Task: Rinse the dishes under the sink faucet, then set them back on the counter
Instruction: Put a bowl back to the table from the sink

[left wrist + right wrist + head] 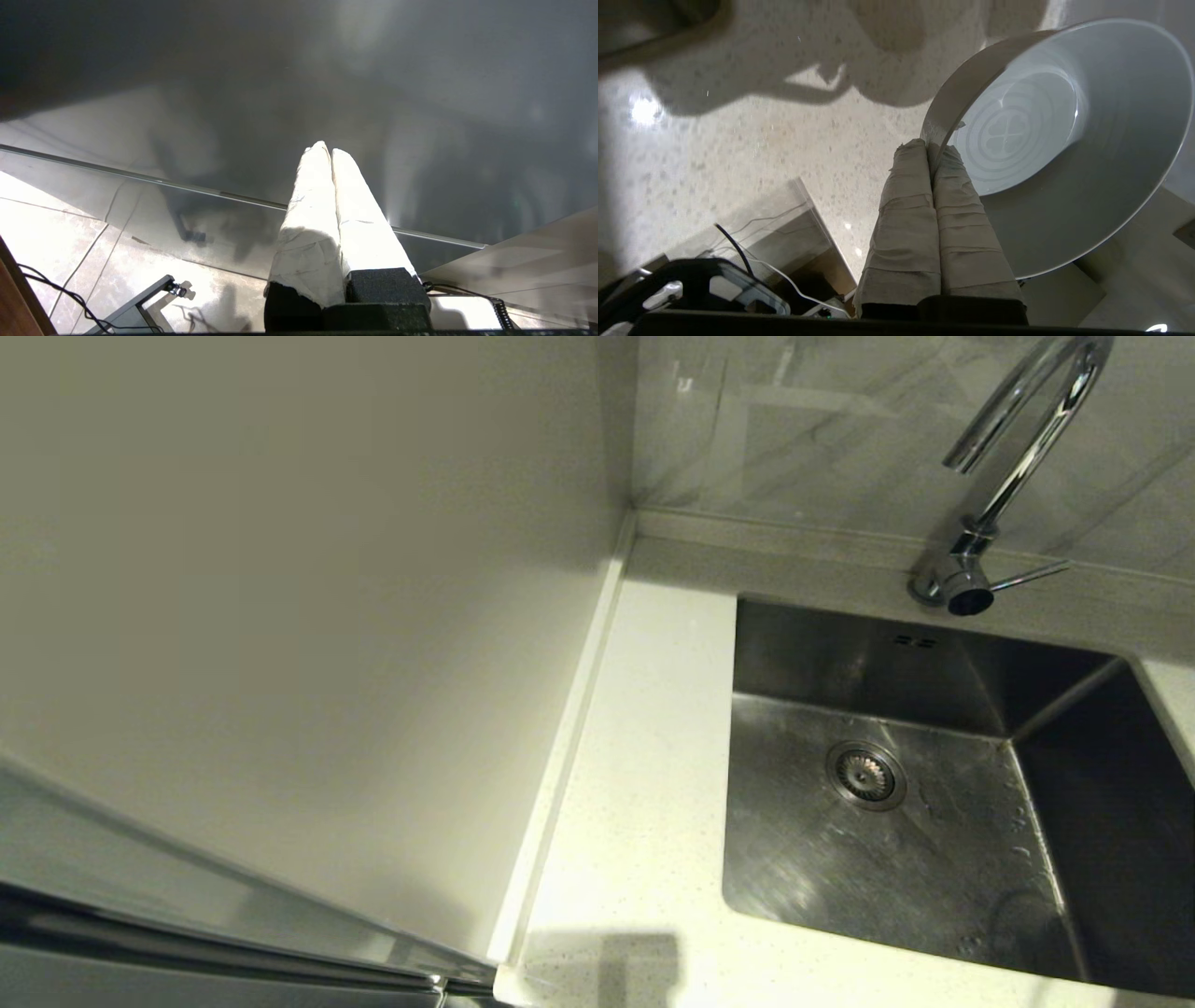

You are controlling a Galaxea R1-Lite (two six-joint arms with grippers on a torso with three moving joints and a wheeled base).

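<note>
Pinching the pale bowl (pixel 1064 140) by its rim, our right gripper (pixel 931 149) holds it above the counter (pixel 738 140); thin edge grip, it may slip. Left gripper (pixel 327 151) clenched empty, parked.

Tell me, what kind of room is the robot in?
Most likely a kitchen: there is a steel sink with a shiny faucet, a speckled counter, and the right gripper holding a bowl.
</note>
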